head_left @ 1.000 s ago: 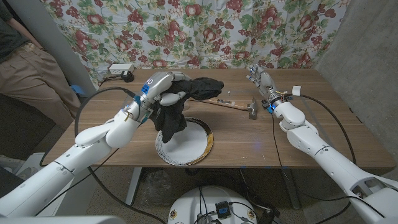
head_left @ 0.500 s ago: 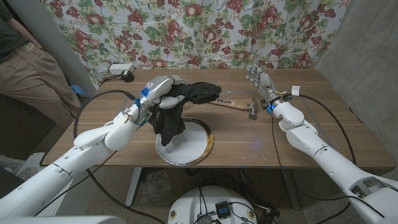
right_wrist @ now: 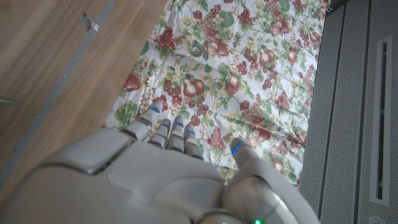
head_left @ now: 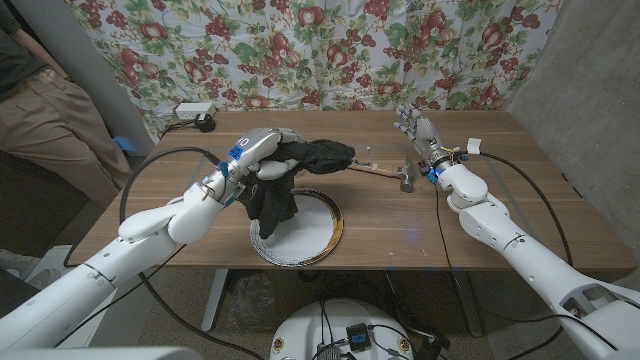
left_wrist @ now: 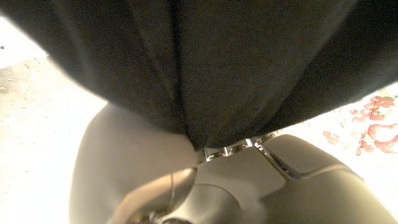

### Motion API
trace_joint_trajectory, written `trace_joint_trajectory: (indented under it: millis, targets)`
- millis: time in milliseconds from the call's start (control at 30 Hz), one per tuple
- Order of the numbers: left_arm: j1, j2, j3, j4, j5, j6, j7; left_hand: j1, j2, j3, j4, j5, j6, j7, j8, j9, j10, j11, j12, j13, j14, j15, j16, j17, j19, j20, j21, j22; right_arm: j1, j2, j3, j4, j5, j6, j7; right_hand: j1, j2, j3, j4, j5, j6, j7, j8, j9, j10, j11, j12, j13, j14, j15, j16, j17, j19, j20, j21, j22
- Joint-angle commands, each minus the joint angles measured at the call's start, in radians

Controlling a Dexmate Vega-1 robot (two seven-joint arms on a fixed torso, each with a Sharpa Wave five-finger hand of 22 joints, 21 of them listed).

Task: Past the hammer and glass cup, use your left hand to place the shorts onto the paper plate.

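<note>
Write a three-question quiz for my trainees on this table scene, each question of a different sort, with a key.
1. True or false: the shorts lie flat on the paper plate.
2. Which hand holds the shorts? A) left hand B) right hand
3. Fill in: the tool lying between the shorts and the right hand is a ____.

Key: 1 false, they hang from the hand above the plate; 2 A; 3 hammer.
</note>
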Motion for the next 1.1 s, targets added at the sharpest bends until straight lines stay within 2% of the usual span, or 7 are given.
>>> trace_joint_trajectory:
  millis: [33, 1100]
  targets:
    - [0.0, 0.014, 0.014, -0.004, -0.002, 0.016, -0.024, 0.128, 0.126, 0.008, 0.0, 0.01, 0.027, 0.004, 0.003, 0.026, 0.013, -0.003, -0.001, 0.008, 0.113, -0.179, -0.005, 0.001, -0.001, -0.128, 0.006, -0.001, -0.003, 0.002, 0.0, -0.002, 0.002, 0.003, -0.002, 0.002, 0.039, 0.007, -0.003, -0.001, 0.004, 0.001, 0.001, 0.003, 0.009, 0.001, 0.002, 0.002, 0.007, -0.002, 0.003, 0.001, -0.004, -0.039, 0.002, 0.003]
    - [0.017, 0.061, 0.033, -0.042, -0.009, 0.07, -0.11, 0.128, 0.125, 0.007, 0.0, 0.01, 0.031, 0.007, -0.003, 0.029, 0.025, -0.001, -0.019, 0.012, 0.12, -0.179, -0.017, 0.001, 0.0, -0.128, 0.01, -0.001, -0.013, -0.003, 0.003, -0.015, -0.003, 0.009, -0.008, 0.002, 0.039, 0.008, -0.004, -0.001, 0.004, 0.0, 0.001, 0.003, 0.009, 0.002, 0.002, 0.002, 0.008, -0.004, 0.003, 0.0, -0.008, -0.04, 0.001, 0.003]
